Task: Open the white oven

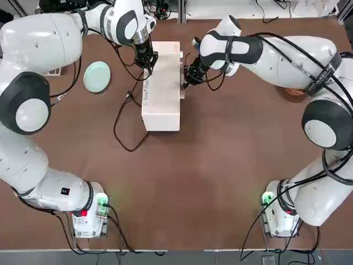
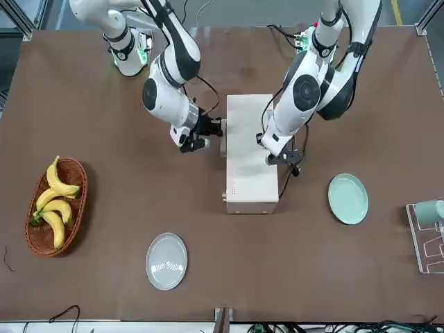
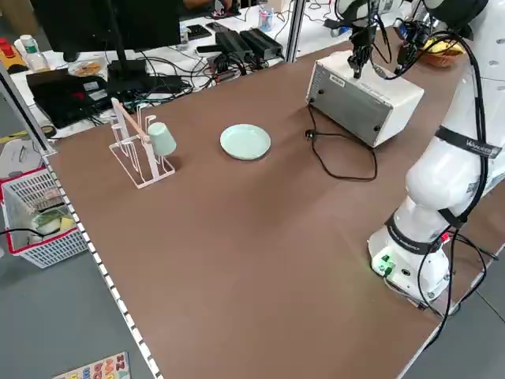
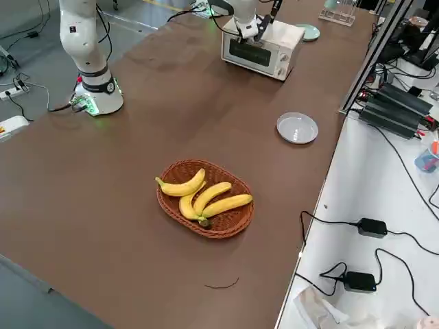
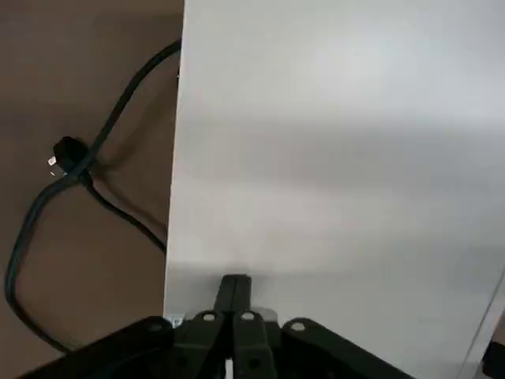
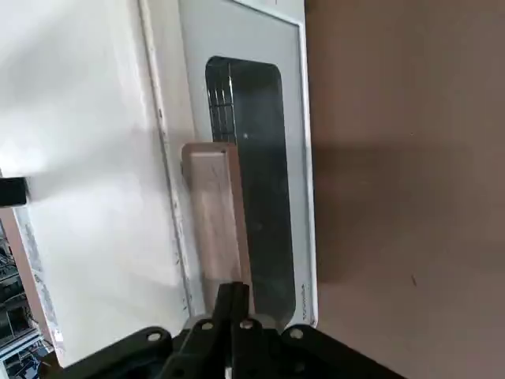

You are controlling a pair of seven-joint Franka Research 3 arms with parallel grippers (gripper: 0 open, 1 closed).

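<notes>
The right gripper is sitting at the door side of the white oven, its fingers closed together and gripping nothing visible. Just beside its tips the door handle is jutting out; whether they are touching it, I cannot tell. Beyond the handle, the glass door is appearing shut. If the fingers are failing to hook behind the handle, they could be slipping off, or dragging the whole oven. Farther off, the left gripper, closed and empty, is pointing down over the oven's rear edge; with poor bracing there, the body could be tipping or sliding, and the black cord beside it could be snagging.
</notes>
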